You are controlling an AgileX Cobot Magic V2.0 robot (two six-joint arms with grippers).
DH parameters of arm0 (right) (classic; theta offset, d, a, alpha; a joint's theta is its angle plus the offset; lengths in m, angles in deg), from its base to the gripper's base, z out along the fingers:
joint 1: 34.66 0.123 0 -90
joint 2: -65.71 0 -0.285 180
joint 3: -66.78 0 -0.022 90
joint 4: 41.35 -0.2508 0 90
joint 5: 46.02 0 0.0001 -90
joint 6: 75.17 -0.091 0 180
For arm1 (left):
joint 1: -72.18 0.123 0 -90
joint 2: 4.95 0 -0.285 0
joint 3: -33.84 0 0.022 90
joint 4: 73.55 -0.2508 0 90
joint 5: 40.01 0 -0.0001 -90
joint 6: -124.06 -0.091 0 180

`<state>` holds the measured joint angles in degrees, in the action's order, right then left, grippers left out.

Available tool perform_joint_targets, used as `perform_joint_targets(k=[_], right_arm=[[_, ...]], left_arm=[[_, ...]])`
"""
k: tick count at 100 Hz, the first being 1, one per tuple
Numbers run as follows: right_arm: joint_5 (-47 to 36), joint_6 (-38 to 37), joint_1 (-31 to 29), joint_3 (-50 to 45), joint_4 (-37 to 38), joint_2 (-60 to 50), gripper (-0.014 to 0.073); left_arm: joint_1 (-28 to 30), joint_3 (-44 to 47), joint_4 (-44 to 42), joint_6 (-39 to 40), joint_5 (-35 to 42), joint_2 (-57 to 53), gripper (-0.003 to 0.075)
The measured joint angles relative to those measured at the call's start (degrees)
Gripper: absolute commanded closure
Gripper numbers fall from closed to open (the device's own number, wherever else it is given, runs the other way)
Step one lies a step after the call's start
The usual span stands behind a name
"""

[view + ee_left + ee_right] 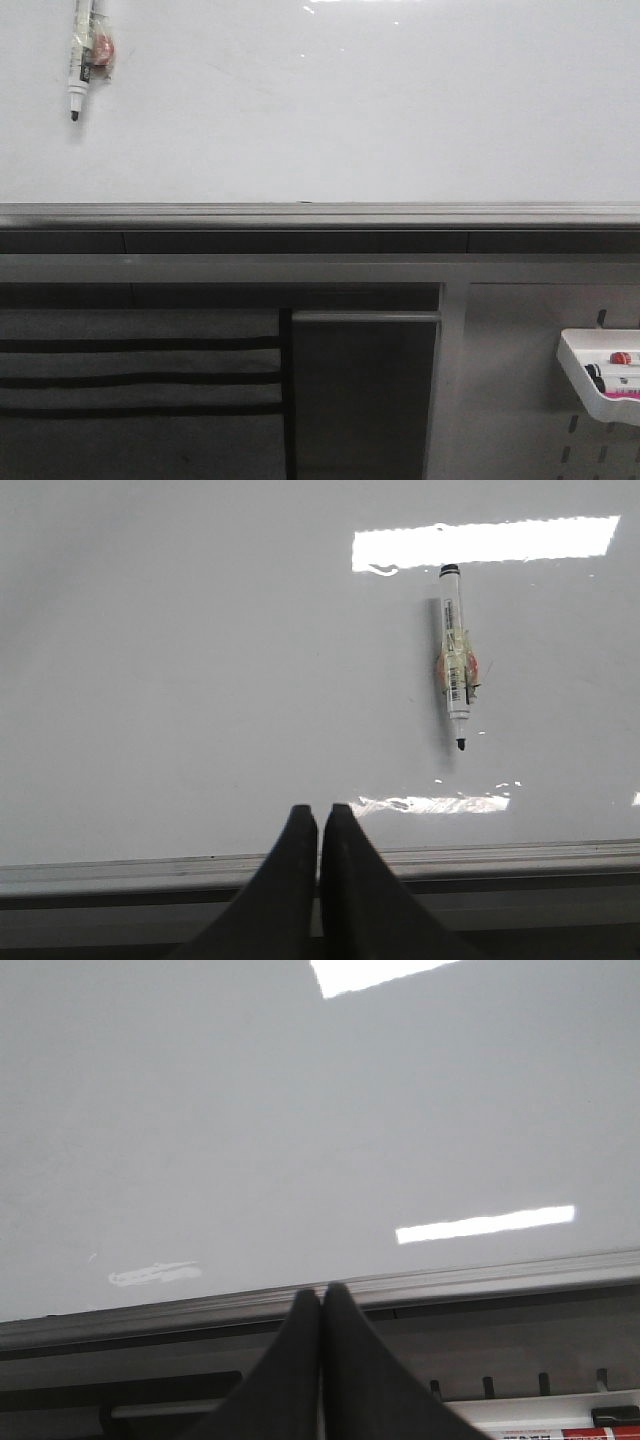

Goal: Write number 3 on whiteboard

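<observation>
The whiteboard (340, 110) fills the upper half of the front view, glossy and plain white, with a grey metal ledge (320, 214) along its lower edge. No number 3 shows on it. A white marker (80, 60) hangs at its top left, black tip down, with a taped band round its body; the left wrist view shows this marker (455, 660) too. My left gripper (320, 812) is shut with nothing in it, pointing at the whiteboard (200, 660) just above the ledge. My right gripper (323, 1292) is shut and empty, level with the ledge (480, 1275). Neither gripper appears in the front view.
A light grey pegboard panel (520, 400) lies below the ledge at the right, carrying a white tray (598, 385) with markers. Dark slatted panels (140, 380) and a dark recess (365, 400) lie below the ledge at left and centre.
</observation>
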<state>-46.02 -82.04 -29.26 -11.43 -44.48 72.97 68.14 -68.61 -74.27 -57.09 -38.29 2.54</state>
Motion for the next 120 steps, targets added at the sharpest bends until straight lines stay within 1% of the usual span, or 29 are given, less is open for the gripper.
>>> perform_joint_targets(k=[14, 27, 36, 58, 78, 87, 100, 109, 120], right_arm=[[0.0, 0.0, 0.0, 0.0, 0.61, 0.0, 0.0668], [0.0, 0.0, 0.0, 0.0, 5.75, 0.0, 0.0668], [0.0, 0.0, 0.0, 0.0, 7.3, 0.0, 0.0668], [0.0, 0.0, 0.0, 0.0, 7.78, 0.0, 0.0668], [-1.72, 0.0, 0.0, 0.0, 7.42, 0.0, 0.0668], [0.98, 0.0, 0.0, 2.53, 7.2, 0.0, 0.0668], [5.45, 0.0, 0.0, 9.97, 7.23, 0.53, 0.0668], [9.13, 0.0, 0.0, 15.83, 7.35, 3.66, 0.0668], [13.66, 0.0, 0.0, 22.41, 9.07, 9.36, 0.0668]], left_arm=[[0.0, 0.0, 0.0, 0.0, 0.0, 0.0, 0.0738], [0.0, 0.0, 0.0, 0.0, 0.0, 0.0, 0.0738], [0.0, 0.0, 0.0, 0.0, 0.0, 0.0, 0.0738], [0.0, 0.0, 0.0, 0.0, 0.0, 0.0, 0.0738], [0.0, -0.91, 1.22, 0.0, 2.79, 0.0, 0.0738], [0.0, -4.59, 1.96, 0.0, 0.15, 0.0, 0.0738], [0.0, -13.84, 2.09, 0.0, -7.11, 0.0, 0.0738], [0.0, -20.18, 2.09, 0.0, -11.82, 1.88, 0.0738], [0.0, -26.72, 2.09, 0.0, -17.19, 6.93, 0.0738]])
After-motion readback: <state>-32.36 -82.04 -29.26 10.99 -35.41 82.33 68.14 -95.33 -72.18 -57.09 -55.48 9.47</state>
